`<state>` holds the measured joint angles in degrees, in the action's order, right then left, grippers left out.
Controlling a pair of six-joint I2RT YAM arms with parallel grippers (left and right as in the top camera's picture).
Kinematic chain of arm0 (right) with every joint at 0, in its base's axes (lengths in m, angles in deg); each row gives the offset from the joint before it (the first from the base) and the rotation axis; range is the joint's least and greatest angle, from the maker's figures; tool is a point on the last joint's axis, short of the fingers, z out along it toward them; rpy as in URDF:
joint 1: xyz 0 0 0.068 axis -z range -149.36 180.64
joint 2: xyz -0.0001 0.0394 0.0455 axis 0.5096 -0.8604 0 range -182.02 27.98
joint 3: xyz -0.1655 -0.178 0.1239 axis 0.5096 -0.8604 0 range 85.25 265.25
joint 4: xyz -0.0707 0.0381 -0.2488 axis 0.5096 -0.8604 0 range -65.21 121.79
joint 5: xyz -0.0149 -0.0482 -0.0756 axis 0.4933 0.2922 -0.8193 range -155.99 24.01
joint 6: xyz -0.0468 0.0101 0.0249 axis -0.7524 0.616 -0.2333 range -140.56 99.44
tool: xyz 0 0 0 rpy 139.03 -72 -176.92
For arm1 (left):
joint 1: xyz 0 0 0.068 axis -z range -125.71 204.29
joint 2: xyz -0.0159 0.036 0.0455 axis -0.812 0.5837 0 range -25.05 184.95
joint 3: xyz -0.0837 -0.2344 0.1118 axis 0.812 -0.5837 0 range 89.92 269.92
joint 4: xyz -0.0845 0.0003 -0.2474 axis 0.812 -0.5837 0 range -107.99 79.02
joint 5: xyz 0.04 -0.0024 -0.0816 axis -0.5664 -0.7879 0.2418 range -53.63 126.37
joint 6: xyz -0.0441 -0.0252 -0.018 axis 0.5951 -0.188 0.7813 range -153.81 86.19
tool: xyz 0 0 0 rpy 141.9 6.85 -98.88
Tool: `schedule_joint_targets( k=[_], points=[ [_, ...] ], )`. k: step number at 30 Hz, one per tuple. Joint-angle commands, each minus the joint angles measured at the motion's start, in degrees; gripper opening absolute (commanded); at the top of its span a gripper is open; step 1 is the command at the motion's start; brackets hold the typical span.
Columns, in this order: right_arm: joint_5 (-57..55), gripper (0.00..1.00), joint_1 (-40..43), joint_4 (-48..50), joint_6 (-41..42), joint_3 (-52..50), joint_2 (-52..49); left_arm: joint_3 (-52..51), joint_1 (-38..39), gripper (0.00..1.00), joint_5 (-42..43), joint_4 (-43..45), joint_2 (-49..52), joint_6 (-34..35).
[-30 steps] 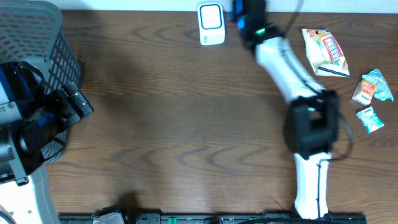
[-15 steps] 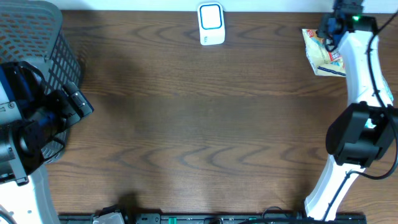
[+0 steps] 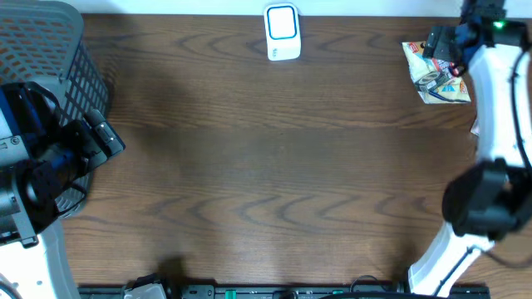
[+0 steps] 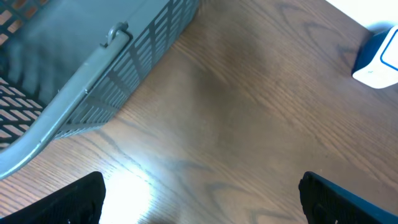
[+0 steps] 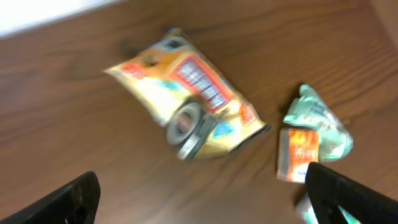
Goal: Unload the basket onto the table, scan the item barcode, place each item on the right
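Ahead-left of the left gripper (image 4: 202, 205), whose fingers were spread wide and held nothing, the grey plastic mesh basket (image 4: 93, 68) ran out of frame. The white-and-blue box-shaped barcode scanner (image 4: 380, 55), far ahead-right, was cut off at the edge. The right gripper (image 5: 205, 202), also spread wide and empty, showed only dark fingertips. Ahead of it lay the blurred yellow snack packet (image 5: 186, 93), bearing a small grey ring-shaped object (image 5: 189, 132) too smeared to identify, with a crumpled green-and-orange wrapper (image 5: 314, 140) near its right fingertip.

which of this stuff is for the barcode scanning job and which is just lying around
for the job: scanner, yellow packet, small roll on it, both by the open right jaws
lying about for now: basket, green packet, orange packet
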<state>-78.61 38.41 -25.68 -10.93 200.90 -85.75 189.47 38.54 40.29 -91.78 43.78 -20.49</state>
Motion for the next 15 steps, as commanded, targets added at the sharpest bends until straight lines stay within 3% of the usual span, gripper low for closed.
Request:
schedule_joint_targets(
  k=[1,8,15],
  points=[
    [14.0,0.99,-0.9,-5.6,1.1,0.8,14.1,-0.5,-0.3,0.98,-0.5,-0.2,0.0,0.1],
    [17.5,0.99,-2.2,-18.9,6.2,-1.9,30.1,-0.5,-0.3,0.98,-0.5,-0.2,0.0,0.1],
    [16.6,0.99,-7.2,-15.8,4.0,-21.2,51.0,-0.5,-0.3,0.98,-0.5,-0.2,0.0,0.1]
  ],
)
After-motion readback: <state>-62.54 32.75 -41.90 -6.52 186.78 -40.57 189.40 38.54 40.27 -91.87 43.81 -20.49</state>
